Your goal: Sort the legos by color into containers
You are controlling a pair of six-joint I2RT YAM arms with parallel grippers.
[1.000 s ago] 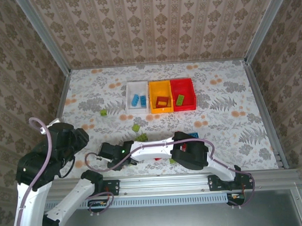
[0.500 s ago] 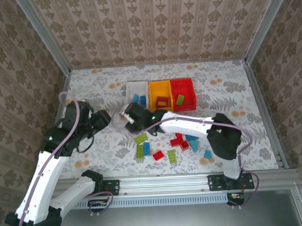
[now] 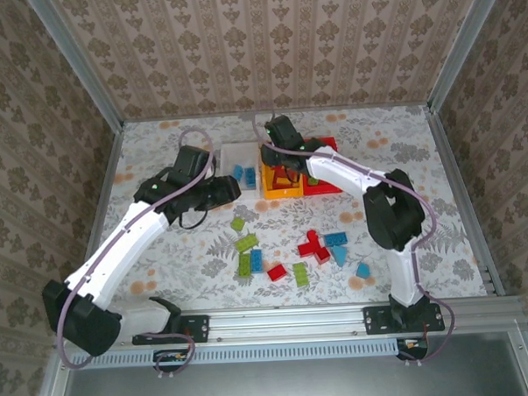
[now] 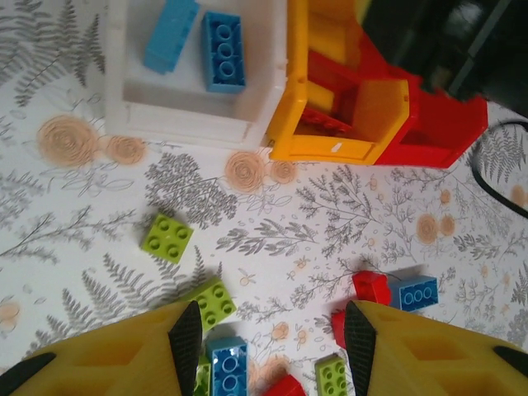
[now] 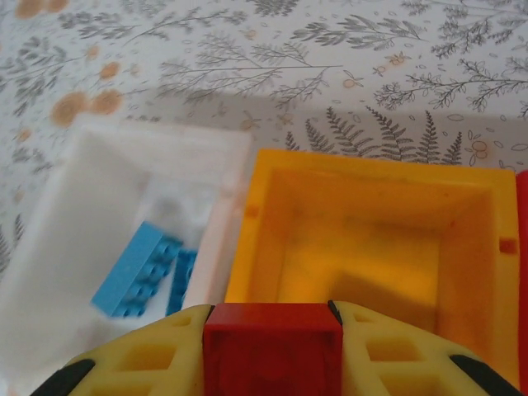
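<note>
Overhead, the left gripper [image 3: 218,189] hangs just left of the white bin [image 3: 231,151]. The right gripper [image 3: 278,155] is over the orange bin [image 3: 281,195], with the red bin [image 3: 325,188] to its right. Loose bricks [image 3: 301,273] lie lower down on the table [image 3: 402,157].

From the left wrist, the fingers [image 4: 186,334] at the bottom edge stand wide apart with nothing between them. A green brick [image 4: 167,238] lies above the left finger, and two blue bricks [image 4: 224,51] sit in the white bin at the upper left.

From the right wrist, the fingers [image 5: 157,359] pinch a red brick [image 5: 272,346] at the bottom middle, with the orange bin right above it.
</note>
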